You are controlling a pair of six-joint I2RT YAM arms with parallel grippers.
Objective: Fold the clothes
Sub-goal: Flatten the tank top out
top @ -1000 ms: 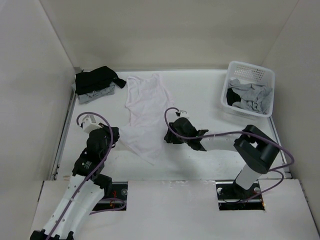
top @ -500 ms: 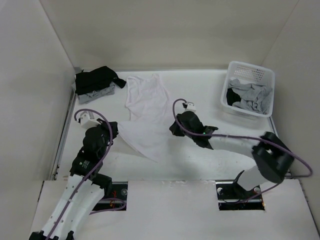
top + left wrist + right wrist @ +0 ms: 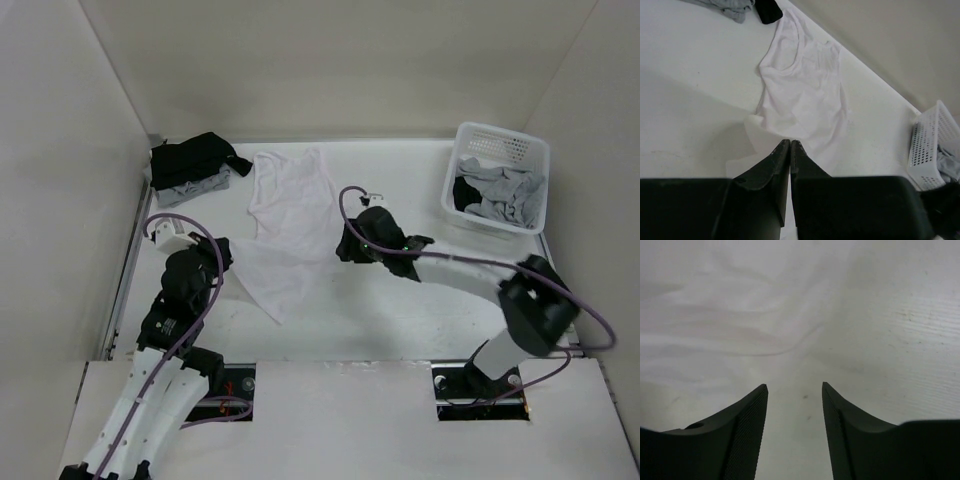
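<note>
1. The white tank top (image 3: 290,210) lies on the worktop (image 3: 420,180) between the two arms. Its straps point to the far wall and its lower half is drawn into a slanted flap.
2. The left gripper (image 3: 790,142), jaws together on the hem's corner, has shifted slightly left in the past second. It has dragged the hem along, so the flap's tip now sits further left.
3. The right gripper (image 3: 795,387) has moved away from its base along the garment's right edge. Its jaws stand apart over fabric and bare worktop, gripping nothing.
4. This looks like straightening rather than folding (no layer is doubled over yet). The right side likely still needs a hold.
5. A dark pile (image 3: 195,160) waits at the far left. More clothes fill the basket (image 3: 497,135).
</note>
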